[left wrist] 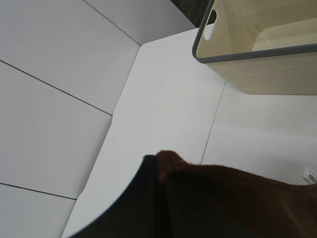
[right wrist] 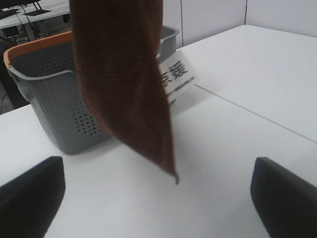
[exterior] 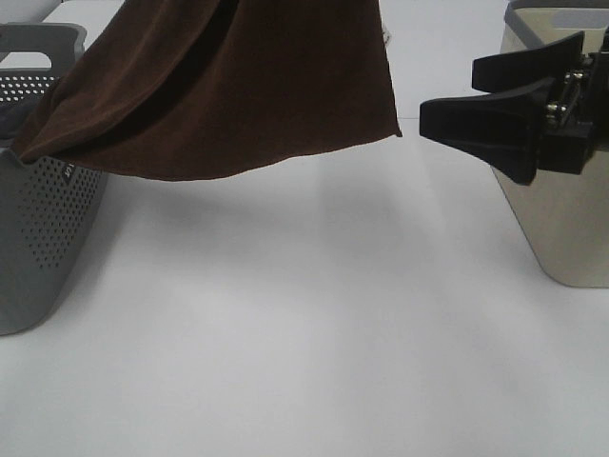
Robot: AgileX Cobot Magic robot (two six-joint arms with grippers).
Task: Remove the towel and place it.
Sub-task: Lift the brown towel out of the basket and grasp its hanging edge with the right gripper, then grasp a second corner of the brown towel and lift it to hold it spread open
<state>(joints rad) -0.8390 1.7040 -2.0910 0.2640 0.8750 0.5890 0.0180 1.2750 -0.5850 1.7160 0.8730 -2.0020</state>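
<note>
Towel (exterior: 238, 86) is off the tabletop (exterior: 304, 333), hanging at 11–12 o'clock in the high view. One end hangs free in front of the grey basket (exterior: 48, 219) at 9 o'clock. Left pincer (left wrist: 157, 166) is clamped on a bunched towel edge. Right pincer (exterior: 452, 93) is at 2 o'clock, spread wide and empty, near the towel's free corner but apart, in front of the beige basket (exterior: 561, 219) at 3 o'clock. White tag (right wrist: 176, 77) shows on the hanging cloth.

White table (exterior: 304, 362): grey perforated basket (exterior: 48, 219) at left, beige bin (exterior: 561, 228) at right.
</note>
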